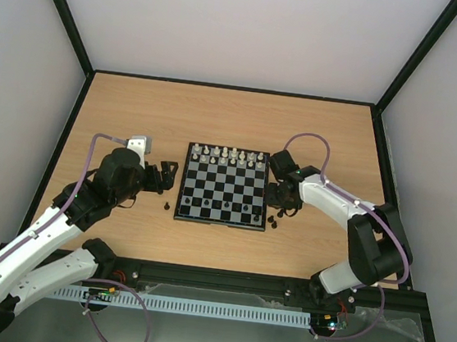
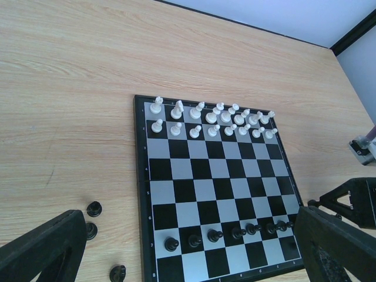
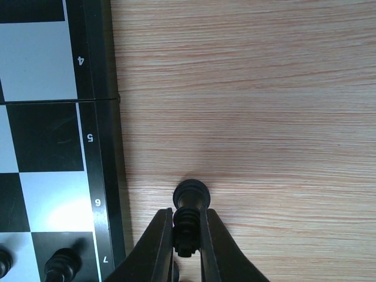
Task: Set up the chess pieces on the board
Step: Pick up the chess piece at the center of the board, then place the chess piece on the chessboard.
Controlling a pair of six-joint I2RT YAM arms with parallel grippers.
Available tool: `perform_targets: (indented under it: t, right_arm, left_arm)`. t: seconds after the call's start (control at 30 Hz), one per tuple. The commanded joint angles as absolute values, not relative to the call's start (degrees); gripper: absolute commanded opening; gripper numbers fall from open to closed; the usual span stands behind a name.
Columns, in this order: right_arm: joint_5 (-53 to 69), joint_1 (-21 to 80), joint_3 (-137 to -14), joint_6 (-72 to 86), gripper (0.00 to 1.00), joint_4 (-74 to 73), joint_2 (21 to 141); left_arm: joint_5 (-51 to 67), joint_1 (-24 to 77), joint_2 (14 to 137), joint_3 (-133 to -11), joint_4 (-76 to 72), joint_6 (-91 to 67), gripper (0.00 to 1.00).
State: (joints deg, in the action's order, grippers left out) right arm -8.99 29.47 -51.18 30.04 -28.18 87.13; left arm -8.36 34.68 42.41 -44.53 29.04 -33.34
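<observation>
Count from my left wrist cam: white pieces [image 2: 212,130] stand in two rows at the board's [image 2: 223,189] far edge. Eight in the front row. The back row bunches up toward the far corner but reads as eight too.

The black row [image 2: 215,235] sits one rank in from the near edge. I can separate seven; the row's end runs behind one of my left fingers [image 2: 335,247], so I can't confirm more.

Three loose black pieces [image 2: 94,208] are on the table [image 2: 70,88] just left of the board, apart from each other. Top view also shows a small clump of black pieces [image 1: 276,219] on the table by the board's near right corner, too small to count.

The board is small and square, black and light-grey checks, with a black border carrying white rank numbers. It lies flat mid-table between my two arms.

My left gripper [image 1: 167,176] has its fingers spread wide and hovers just off the board's left edge, looking across it.

My right gripper [image 3: 187,214] has its fingers narrow, pinched on one black piece [image 3: 192,192] around its body, round base sticking out past the tips. It's over bare wood just right of the board's edge, level with ranks 6–7. Can't tell if the base touches the table.
</observation>
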Motion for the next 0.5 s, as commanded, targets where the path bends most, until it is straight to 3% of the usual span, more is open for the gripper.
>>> perform_targets:
  t: [0.0, 0.47]
  right_arm:
    - [-8.4, 29.4, -53.5, 29.1, 0.01, -32.4, 83.9]
    - [-3.0, 36.9, -63.0, 28.7, 0.01, -40.6, 77.7]
  left_arm:
    - [-7.9, 34.3, 42.0, -43.9, 28.1, -32.6, 0.99]
    - [-7.1, 34.3, 42.0, -43.6, 27.9, -33.4, 0.99]
